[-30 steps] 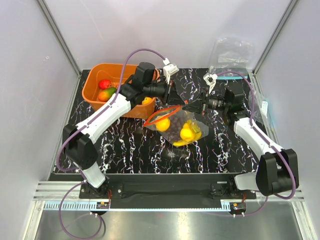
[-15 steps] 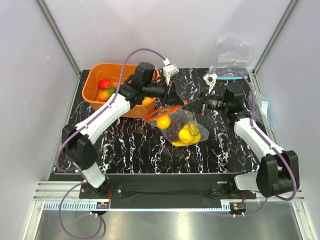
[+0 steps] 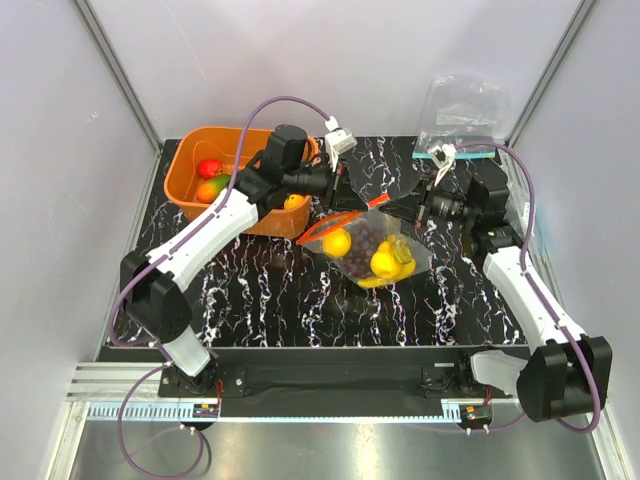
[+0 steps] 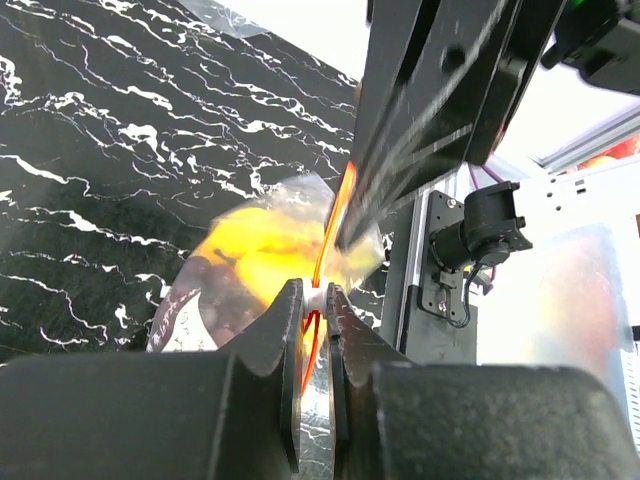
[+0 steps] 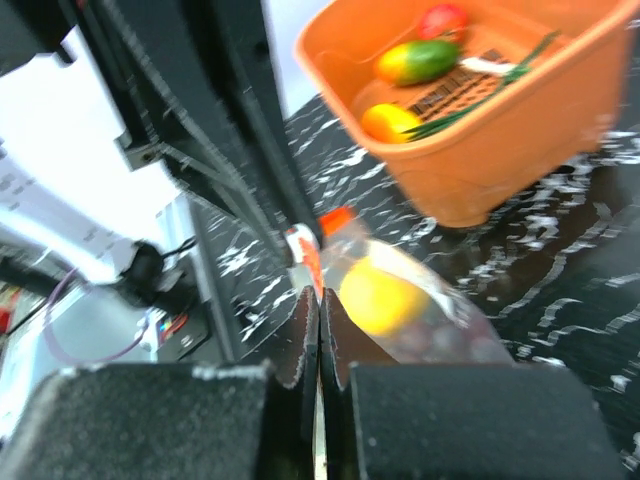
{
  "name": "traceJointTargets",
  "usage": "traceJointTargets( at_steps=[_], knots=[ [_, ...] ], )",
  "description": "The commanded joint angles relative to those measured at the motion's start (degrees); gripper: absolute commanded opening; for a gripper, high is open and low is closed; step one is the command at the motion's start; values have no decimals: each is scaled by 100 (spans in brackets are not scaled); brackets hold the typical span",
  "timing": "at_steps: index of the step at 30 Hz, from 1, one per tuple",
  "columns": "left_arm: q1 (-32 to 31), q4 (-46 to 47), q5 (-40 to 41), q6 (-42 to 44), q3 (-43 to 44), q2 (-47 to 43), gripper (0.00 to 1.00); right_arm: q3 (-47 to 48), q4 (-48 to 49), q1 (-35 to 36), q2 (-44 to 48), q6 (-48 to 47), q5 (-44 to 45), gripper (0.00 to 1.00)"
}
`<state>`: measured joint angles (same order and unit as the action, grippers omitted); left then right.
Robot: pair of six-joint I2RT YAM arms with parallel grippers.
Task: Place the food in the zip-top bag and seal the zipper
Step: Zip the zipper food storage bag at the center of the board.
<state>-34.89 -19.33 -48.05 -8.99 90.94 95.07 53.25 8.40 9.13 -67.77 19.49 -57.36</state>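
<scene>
Left hand (image 3: 343,203) and right hand (image 3: 397,207) are each pinching the zipper (image 3: 345,216) close together near one end, with the zip-top bag (image 3: 418,258) hanging above the counter (image 3: 250,290) and holding the food (image 3: 383,263). Both arms are reaching inward beside an orange basket (image 3: 180,168) containing more fruit.

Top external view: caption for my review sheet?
Left gripper and right gripper pinch the zipper of the fruit-filled zip-top bag.
</scene>
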Motion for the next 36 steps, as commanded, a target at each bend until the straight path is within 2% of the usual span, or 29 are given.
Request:
traceJointTargets(
  at_steps=[1,9,13,18,23,32,36],
  knots=[
    [202,-9,24,144,-155,-322,0,326,152,-323,325,-174,847,0],
    [220,8,59,82,-418,-436,0,519,74,-578,264,-182,2219,0],
    [220,175,611,-67,-1085,-752,0,730,65,-649,-16,-190,2940,0],
    [220,115,1113,-111,-1692,-972,0,818,258,-658,-605,-217,3100,0],
    [229,-219,1588,-120,-1807,-964,0,976,557,-649,-1456,99,2942,0],
    [220,-1010,2273,-120,-2071,-1403,0,1451,645,-649,-2179,126,3029,0],
    [220,-1362,2388,-129,-2045,-1421,0,1390,715,-658,-2197,248,3222,0]
  ],
)
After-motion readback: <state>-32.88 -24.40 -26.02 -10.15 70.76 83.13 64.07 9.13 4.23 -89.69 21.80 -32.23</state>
